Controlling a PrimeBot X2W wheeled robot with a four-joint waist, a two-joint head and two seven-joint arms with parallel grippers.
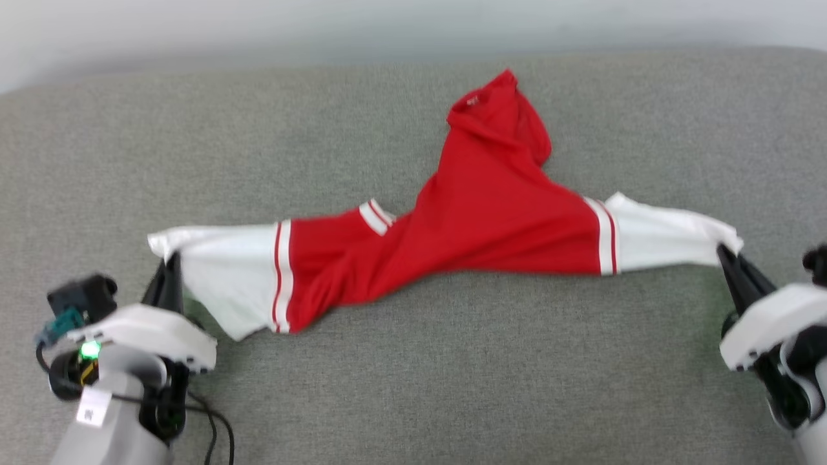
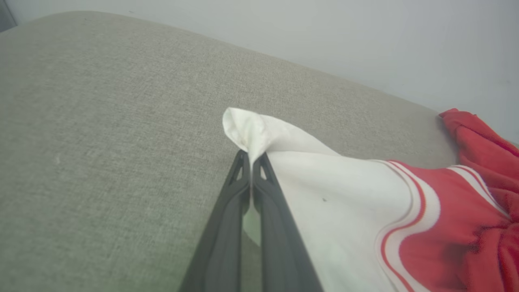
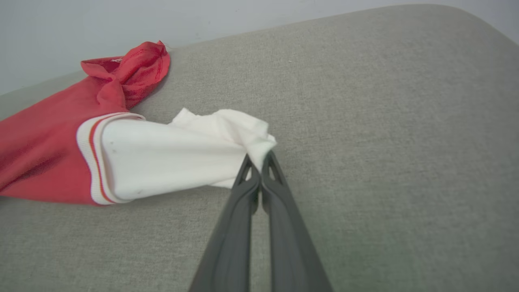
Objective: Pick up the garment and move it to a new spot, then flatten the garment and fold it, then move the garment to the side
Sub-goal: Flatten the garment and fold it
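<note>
The garment (image 1: 491, 219) is a red jersey with white sleeves and red-white striped trim, stretched sideways across the grey cushion with its red body twisted and bunched toward the back. My left gripper (image 1: 169, 261) is shut on the end of the left white sleeve (image 2: 259, 134); its fingertips (image 2: 245, 160) pinch the cloth. At the far right my right gripper (image 1: 725, 250) is shut on the end of the other white sleeve (image 3: 243, 134), and the sleeve hangs taut from its fingertips (image 3: 267, 162). The jersey's lettering is hidden.
The grey fabric surface (image 1: 413, 387) spreads wide in front of the garment and on both sides. Its back edge meets a pale wall (image 1: 387, 26). A dark cable (image 1: 216, 426) hangs by my left wrist.
</note>
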